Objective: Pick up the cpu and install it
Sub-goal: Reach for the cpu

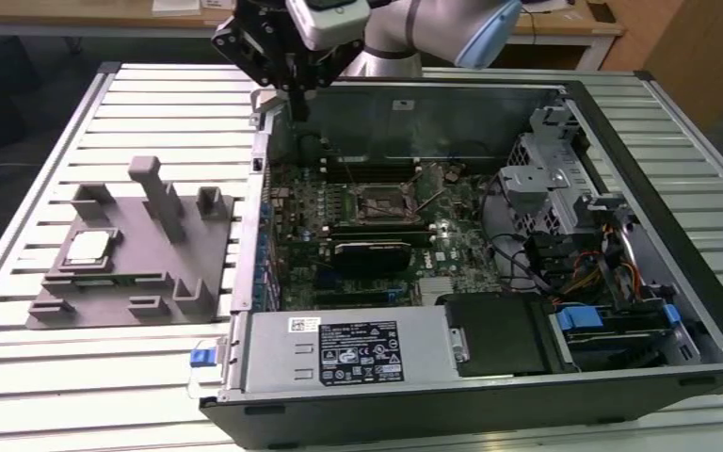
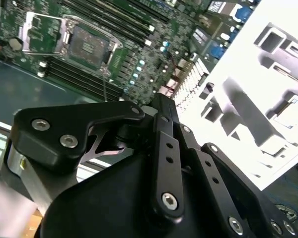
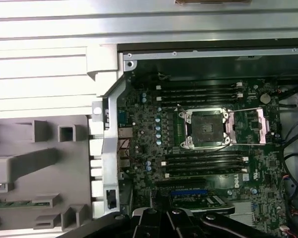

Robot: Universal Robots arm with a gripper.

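Cpu (image 1: 89,247) not yet picked — the work is at its very start.
It lies flat on the grey fixture plate (image 1: 110,303), on the slatted surface (image 1: 35,377) at the exterior view's left. That is well apart from the gripper (image 1: 297,105), which hangs above the far corner of the open computer case (image 1: 462,400); its jaws look clenched together on nothing. The socket (image 3: 205,129) stands open and bare — pick and install are both left to do.
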